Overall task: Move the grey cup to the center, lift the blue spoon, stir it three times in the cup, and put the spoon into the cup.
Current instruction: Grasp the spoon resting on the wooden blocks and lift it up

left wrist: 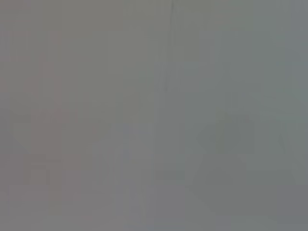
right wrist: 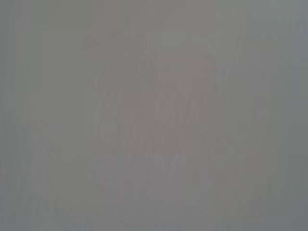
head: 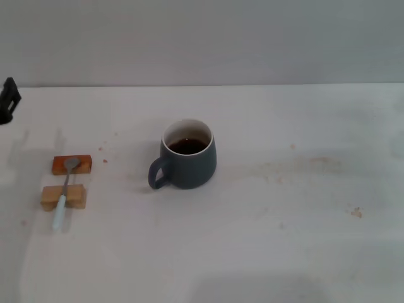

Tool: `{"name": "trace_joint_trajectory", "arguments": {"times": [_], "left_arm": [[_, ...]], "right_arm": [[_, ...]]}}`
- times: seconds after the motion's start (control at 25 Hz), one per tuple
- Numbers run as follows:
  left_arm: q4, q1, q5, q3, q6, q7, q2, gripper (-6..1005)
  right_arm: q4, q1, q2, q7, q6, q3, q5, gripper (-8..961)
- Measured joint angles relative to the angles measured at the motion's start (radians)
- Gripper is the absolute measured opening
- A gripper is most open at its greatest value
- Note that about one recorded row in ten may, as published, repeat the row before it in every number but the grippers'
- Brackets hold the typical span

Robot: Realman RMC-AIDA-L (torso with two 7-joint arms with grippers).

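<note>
The grey cup stands upright near the middle of the white table in the head view, handle toward the left front, dark liquid inside. The blue spoon lies at the left, resting across two small wooden blocks, metal bowl on the far block and pale handle pointing toward the table's front. A black part of my left gripper shows at the far left edge, well behind the spoon and away from it. My right gripper is out of view. Both wrist views show only blank grey.
A reddish wooden block and a lighter wooden block hold up the spoon. Small crumbs and faint stains mark the table to the right of the cup. A grey wall rises behind the table.
</note>
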Motion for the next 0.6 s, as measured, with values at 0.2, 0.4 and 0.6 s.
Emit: {"name": "trace_joint_trajectory", "arguments": {"times": [0.2,0.4,0.6], "left_arm": [[-0.12,0.094,-0.008,0.069,-0.063,0.001,0.003,660],[-0.153,0.172,-0.01,0.158,-0.047,0.001,0.0,660],[-0.051,0.217,-0.019,0.271,0.173,0.01,-0.004,660]], "right_arm": [[0.0,0.011,-0.004,-0.005,0.003,0.001,0.0,42],[0.007,0.016,-0.008,-0.006,0.004,0.001,-0.001,43],[0.007,0.023,-0.011,-0.006,0.006,0.002,-0.002,43]]}}
